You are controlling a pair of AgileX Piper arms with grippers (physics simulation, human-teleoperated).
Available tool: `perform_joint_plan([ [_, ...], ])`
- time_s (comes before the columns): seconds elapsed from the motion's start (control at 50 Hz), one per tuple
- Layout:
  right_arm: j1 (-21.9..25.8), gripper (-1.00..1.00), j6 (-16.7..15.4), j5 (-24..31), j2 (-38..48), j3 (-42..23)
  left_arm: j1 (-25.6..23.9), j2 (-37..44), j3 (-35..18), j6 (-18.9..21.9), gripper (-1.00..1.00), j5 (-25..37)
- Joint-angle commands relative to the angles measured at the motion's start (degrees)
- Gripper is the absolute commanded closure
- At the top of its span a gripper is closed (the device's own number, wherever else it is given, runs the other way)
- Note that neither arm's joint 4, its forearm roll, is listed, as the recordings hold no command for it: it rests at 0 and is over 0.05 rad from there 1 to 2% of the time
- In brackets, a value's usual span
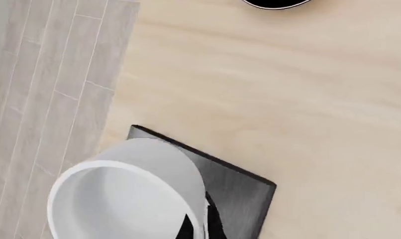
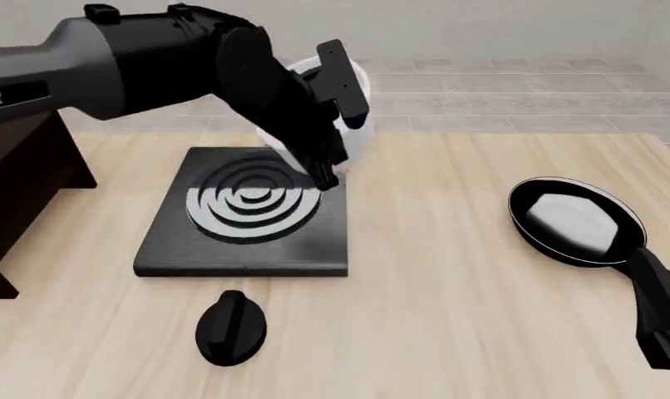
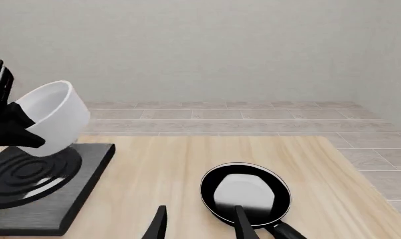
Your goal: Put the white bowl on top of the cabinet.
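While the left arm reaches across from the worktop's left edge, its gripper [image 2: 326,158] has the white bowl [image 2: 352,112] up in the air, tilted, above the far right corner of the stove plate [image 2: 246,214]. Fingers [image 1: 199,224] are clamped on the bowl's rim, one dark tip showing inside the wall in the left wrist view. From the right wrist view the bowl [image 3: 51,117] leans w/ its mouth turned toward the left arm, clear of the plate under it.

The cabinet [image 2: 19,195] stands at the left edge of the worktop, dark brown, only partly in frame and below the arm's grey link. Its flat top can't be seen properly in the front view. The stove plate lies between cabinet and worktop centre, silver rings facing up.

Other bits: a black knob [image 2: 232,326] lies near the front edge, just in front of the plate, apart from it. The black frying pan [image 2: 576,220] sits toward the right edge, well apart from the bowl, handle pointing to the front right corner. Between bowl and cabinet there is the left arm's own bulk and the plate below.

The right gripper [image 3: 199,224] hangs low near the front right corner, just in front of the pan's handle; fingers stand apart, narrow-ish gap, holding nothing.
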Motion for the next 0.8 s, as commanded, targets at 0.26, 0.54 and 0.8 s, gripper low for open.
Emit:
perform_joint_plan([
  [0.26,0.0,-1.00,0.0,0.1,0.0,0.0,17.0,-0.9,-7.3,1.4,1.00,5.5],
  [0.54,0.0,-1.00,0.0,0.0,0.0,0.0,26.6,-2.4,-6.6,2.8,1.00,5.9],
  [0.8,0.0,-1.00,0.0,0.2,-0.1,-0.1,33.0,-5.7,-9.2,4.0,1.00,9.8],
])
